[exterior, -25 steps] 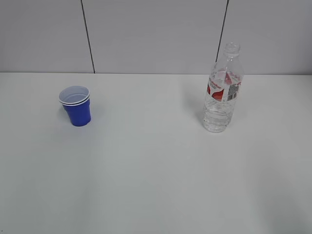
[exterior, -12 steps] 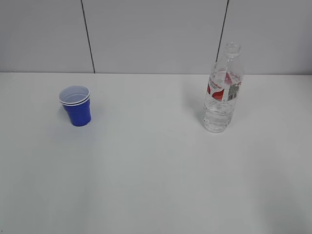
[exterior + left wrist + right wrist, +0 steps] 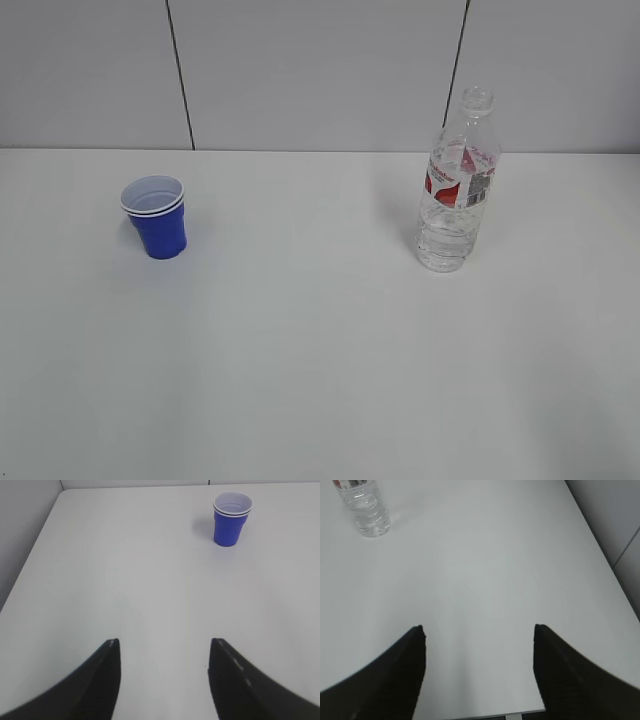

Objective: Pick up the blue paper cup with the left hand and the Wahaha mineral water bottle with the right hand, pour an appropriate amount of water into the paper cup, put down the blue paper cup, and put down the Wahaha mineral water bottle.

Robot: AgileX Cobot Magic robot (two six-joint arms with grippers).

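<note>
The blue paper cup (image 3: pixel 156 220) stands upright on the left of the white table, holding the poured water, with a doubled white rim. It also shows in the left wrist view (image 3: pixel 231 518), far ahead and right of my left gripper (image 3: pixel 165 642), which is open and empty. The Wahaha mineral water bottle (image 3: pixel 458 185) stands upright on the right, capless, with some water in it. Its lower part shows at the top left of the right wrist view (image 3: pixel 366 509), far from my right gripper (image 3: pixel 479 627), which is open and empty. Neither arm shows in the exterior view.
The white table (image 3: pixel 320 350) meets a grey panelled wall (image 3: pixel 320 70) at the back. The table's left edge (image 3: pixel 30 565) shows in the left wrist view. Its right edge (image 3: pixel 600 555) and near edge (image 3: pixel 485 714) show in the right wrist view.
</note>
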